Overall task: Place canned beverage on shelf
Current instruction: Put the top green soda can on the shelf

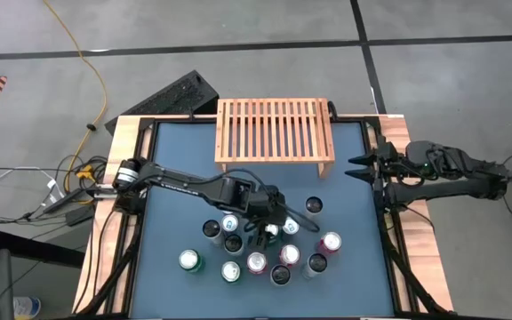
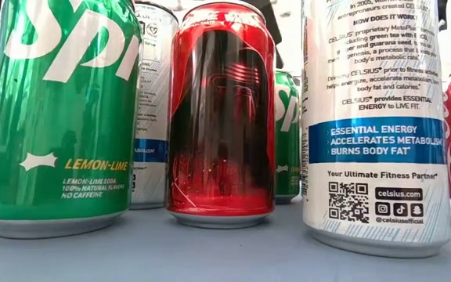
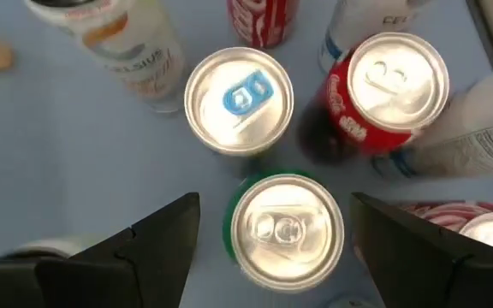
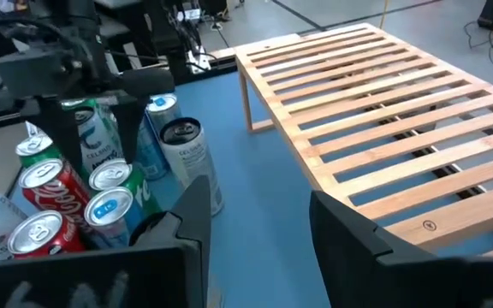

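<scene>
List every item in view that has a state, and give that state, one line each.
Shelf: upright at the table's far edge, nothing on its slats.
Cans: all standing upright, clustered on the blue table.
Green can: upright, unopened, between the left end effector's fingers, not gripped.
Left end effector: open, above the cluster.
Right end effector: open, empty, beside the shelf.

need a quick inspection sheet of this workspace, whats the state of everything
surface: blue mat in a wood-edged table frame, room floor all round.
job's things: shelf at the mat's far edge, slats bare; cluster of cans upright on the mat, none on the shelf.
clutter: nothing seen on the mat besides the cans.
grippers: left gripper is above the cluster, jaws open either side of a green can, not closed on it; right gripper waits at the table's right edge, jaws open, holding nothing.
cables: yellow cable and dark leads on the floor to the left.
surroundings: black box-like block beyond the table's far left corner.
</scene>
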{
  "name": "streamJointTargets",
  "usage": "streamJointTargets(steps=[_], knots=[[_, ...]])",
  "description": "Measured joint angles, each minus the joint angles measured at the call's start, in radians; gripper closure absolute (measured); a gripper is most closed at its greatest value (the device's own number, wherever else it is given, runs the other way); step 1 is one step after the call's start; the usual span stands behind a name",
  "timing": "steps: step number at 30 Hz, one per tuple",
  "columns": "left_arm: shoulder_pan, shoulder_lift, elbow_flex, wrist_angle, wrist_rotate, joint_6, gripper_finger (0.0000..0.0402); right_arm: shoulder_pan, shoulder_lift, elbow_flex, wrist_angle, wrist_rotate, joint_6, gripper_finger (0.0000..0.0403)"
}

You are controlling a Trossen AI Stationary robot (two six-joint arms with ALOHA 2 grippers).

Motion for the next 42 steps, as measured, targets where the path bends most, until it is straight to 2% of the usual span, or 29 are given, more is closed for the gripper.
streamJointTargets(steps=[29,42], knots=[[-0.006,0.073,0.001,-0.015,0.049,-0.004,0.0116,-0.001,0.0,0.0,-0.008,0.0,-0.001,0.025],[-0.006,0.073,0.003,-0.056,0.026,0.001,0.0173,-0.001,0.0,0.0,-0.031,0.0,-0.001,0.025]])
